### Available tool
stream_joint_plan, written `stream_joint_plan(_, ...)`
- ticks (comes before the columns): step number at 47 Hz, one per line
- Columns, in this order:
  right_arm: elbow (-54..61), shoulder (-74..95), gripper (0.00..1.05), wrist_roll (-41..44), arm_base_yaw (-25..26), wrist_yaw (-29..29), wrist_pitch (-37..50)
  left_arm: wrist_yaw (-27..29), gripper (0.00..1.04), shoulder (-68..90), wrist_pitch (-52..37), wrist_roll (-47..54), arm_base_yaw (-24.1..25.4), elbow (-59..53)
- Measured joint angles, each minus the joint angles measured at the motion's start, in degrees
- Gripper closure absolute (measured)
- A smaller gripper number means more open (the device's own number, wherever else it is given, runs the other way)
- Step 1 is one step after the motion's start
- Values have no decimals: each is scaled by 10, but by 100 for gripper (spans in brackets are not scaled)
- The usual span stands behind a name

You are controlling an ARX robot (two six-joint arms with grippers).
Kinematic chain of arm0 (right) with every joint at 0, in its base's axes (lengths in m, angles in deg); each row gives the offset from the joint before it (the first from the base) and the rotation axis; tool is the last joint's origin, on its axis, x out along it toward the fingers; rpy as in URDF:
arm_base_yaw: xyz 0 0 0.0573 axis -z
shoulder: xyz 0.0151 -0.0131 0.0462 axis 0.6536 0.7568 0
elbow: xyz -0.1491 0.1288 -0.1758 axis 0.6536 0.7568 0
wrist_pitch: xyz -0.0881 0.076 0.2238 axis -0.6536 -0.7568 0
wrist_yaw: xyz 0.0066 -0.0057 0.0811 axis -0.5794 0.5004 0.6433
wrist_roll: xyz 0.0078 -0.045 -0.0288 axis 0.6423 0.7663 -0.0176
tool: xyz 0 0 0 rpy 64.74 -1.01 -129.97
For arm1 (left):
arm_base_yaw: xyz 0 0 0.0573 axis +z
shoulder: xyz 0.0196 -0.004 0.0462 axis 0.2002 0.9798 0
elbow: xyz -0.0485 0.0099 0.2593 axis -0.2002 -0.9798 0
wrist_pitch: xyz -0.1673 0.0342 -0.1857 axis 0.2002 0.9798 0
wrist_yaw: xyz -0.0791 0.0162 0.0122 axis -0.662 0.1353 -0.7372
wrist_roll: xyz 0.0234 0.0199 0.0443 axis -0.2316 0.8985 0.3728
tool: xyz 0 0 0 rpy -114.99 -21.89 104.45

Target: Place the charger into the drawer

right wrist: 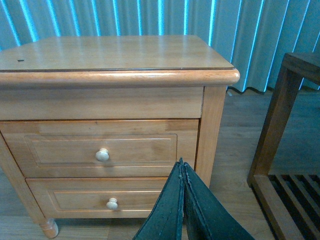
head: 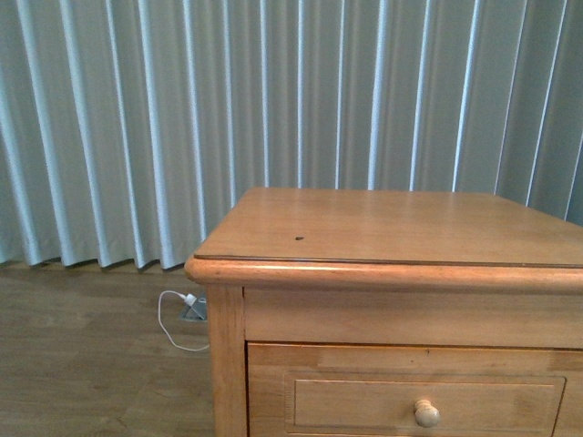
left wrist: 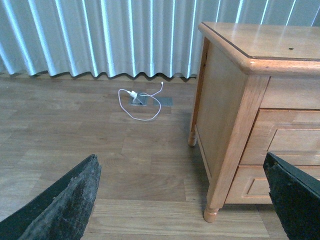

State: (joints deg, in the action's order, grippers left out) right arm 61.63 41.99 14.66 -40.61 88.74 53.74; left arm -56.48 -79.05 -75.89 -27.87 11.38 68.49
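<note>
While the white charger lies looped on the floor, the drawer [right wrist: 102, 148] is shut, its knob [right wrist: 102, 155] untouched. The left gripper [left wrist: 182, 200] is held with jaws wide; the right gripper [right wrist: 183, 200] has jaws pressed together, holding nothing, near the nightstand [head: 392, 228].

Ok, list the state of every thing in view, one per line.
Upper light-brown wooden drawer with round knob: closed.
Lower wooden drawer: closed.
Thin white cable with white plug: lying looped on the floor.
Left gripper: open, empty.
Right gripper: shut, empty.
</note>
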Motion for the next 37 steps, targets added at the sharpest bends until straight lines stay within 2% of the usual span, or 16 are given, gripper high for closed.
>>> stream_joint_plan(16, 0, 0, 103, 0, 0, 0, 0, 0, 6, 0, 0, 0, 0, 0)
stream_joint_plan(26, 0, 0, 59, 1, 0, 0, 0, 0, 6, 0, 0, 0, 0, 0)
stream_joint_plan(37, 0, 0, 20, 1, 0, 0, 0, 0, 6, 0, 0, 0, 0, 0)
